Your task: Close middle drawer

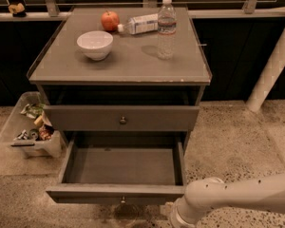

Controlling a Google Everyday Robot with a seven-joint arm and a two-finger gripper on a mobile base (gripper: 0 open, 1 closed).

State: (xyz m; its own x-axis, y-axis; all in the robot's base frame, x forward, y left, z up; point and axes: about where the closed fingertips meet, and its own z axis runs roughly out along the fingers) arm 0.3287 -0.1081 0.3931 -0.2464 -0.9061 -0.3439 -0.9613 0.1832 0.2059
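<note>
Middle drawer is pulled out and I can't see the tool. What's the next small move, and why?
Probably bring the tool up to the front panel of the middle drawer, ready to push. The drawer stands pulled out; the arm dips below the picture's bottom edge beside its right front corner, so the tool is out of view there.

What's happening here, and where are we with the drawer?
The robot's arm reaches in from the lower right, and its end sits by the right front corner of the middle drawer. That drawer is pulled well out, looks empty, and is not yet closed. The gripper is out of view, past the bottom edge of the picture. On the cabinet top stand a white bowl, an apple and an upright water bottle.
</note>
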